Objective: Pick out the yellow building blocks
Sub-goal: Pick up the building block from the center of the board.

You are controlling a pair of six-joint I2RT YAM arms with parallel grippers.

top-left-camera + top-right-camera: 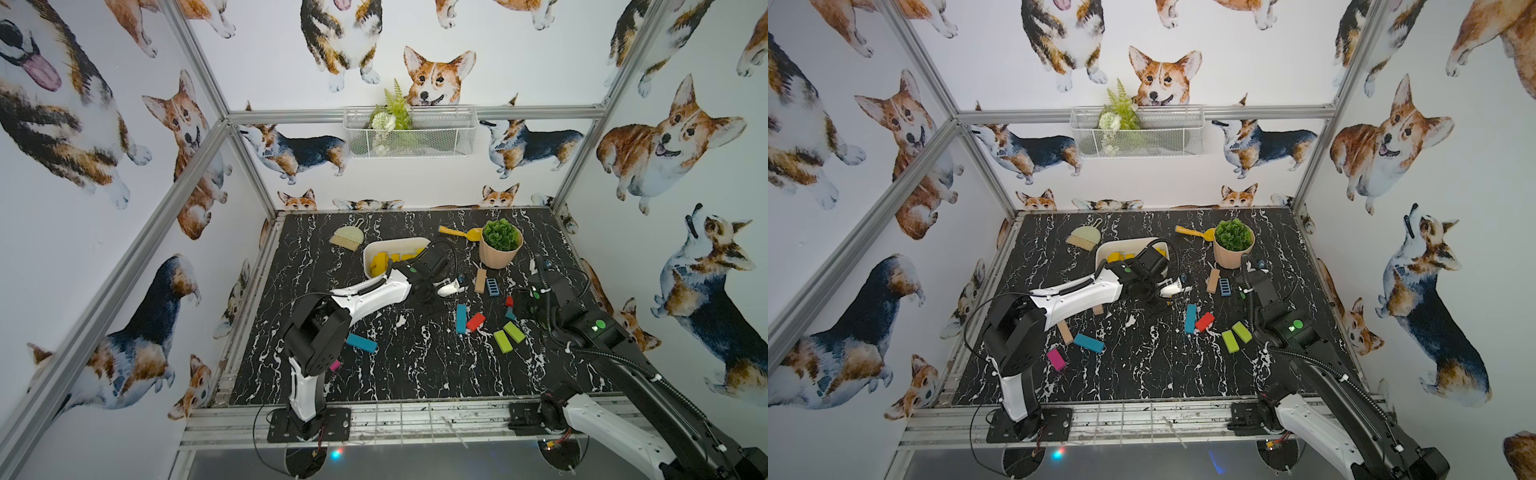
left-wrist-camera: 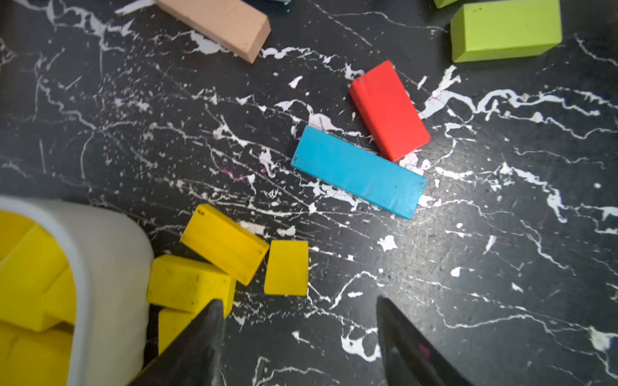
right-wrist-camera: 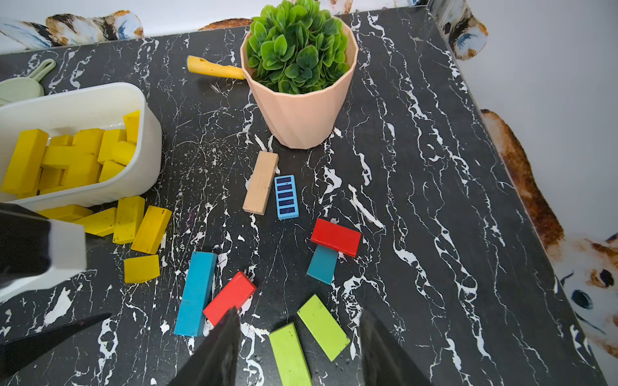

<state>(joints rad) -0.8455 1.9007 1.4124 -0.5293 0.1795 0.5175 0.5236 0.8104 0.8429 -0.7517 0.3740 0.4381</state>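
Many yellow building blocks (image 3: 70,160) lie piled in a white tub (image 3: 147,160), which shows in both top views (image 1: 370,253). Several more yellow blocks (image 3: 152,229) lie loose on the black marble table against the tub's wall; the left wrist view shows them as bars (image 2: 224,242) and a smaller piece (image 2: 287,272). My left gripper (image 2: 298,299) hovers open just beside them, holding nothing, with one finger over a yellow bar (image 2: 189,282). My right gripper (image 3: 299,310) stands open and empty above two lime-green bars (image 3: 322,326).
A pink pot with a green plant (image 1: 500,247) stands at the back right, with a yellow scoop (image 1: 457,232) to the left of it. A green brush (image 1: 348,237) lies at the back left. Blue (image 3: 197,292), red (image 3: 336,236), wooden (image 3: 261,182) and pink (image 1: 1056,359) blocks are scattered about.
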